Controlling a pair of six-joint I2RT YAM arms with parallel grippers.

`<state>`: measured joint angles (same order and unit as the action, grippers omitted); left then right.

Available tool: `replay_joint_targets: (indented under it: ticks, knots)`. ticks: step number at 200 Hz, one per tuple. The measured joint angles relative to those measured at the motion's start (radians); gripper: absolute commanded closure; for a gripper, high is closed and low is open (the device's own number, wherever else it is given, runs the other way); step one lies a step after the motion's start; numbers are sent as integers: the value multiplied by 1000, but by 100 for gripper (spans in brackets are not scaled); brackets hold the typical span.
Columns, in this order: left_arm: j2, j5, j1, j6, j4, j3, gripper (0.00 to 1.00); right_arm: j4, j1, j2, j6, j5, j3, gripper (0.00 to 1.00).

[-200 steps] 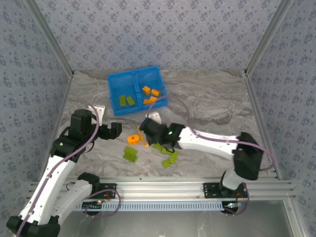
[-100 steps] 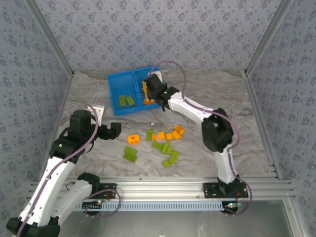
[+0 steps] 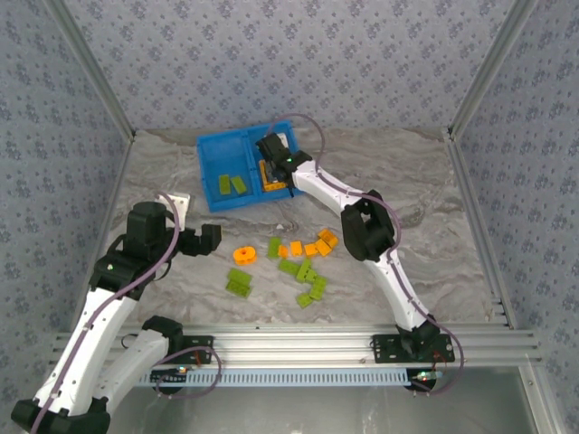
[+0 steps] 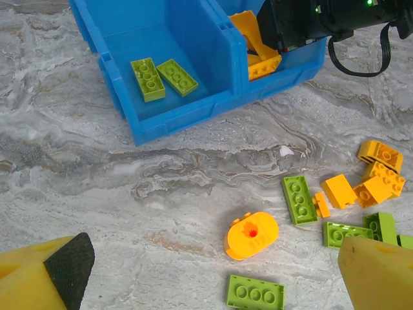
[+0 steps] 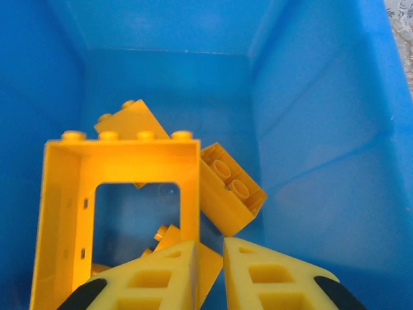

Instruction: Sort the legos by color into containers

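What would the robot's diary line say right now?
right gripper: opening, letting go of orange frame, in tray's right compartment | left gripper: open, holding nothing | green bricks: two in left compartment

Smooth glossy blue plastic tray seen below the right gripper, its fingers matt yellow plastic, orange frame ahead of them glossy moulded plastic, tabletop finished matt, grey-marbled.

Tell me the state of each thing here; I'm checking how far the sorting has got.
left pincer: open, empty.
right pincer: opening, letting go of orange frame.
orange frame: in the tray, being released.
blue tray: two green bricks one side, orange bricks the other.
round orange piece: lying on table.
loose bricks: mixed colours, unsorted.
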<state>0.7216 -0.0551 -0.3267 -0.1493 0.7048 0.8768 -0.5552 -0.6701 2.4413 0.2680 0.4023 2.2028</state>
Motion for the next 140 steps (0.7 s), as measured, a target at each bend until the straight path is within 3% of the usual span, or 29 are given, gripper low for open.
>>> replay_joint_targets:
  ticks: [30, 54, 86, 116, 140]
  knots:
    - [14, 4, 0, 3, 2, 0, 1, -13, 0, -86, 0, -14, -67, 77]
    - [45, 13, 0, 3, 2, 0, 1, 19, 0, -296, 1, -45, -257, 75]
    - [85, 26, -39, -54, -3, -3, 1, 140, -5, -725, 2, -137, -620, 44]
    - [132, 89, -208, -215, -60, -56, 1, 238, -13, -1099, 24, -206, -917, 19]
    - [253, 136, -322, -333, -94, -95, 1, 249, -16, -1241, 35, -227, -1081, 3]
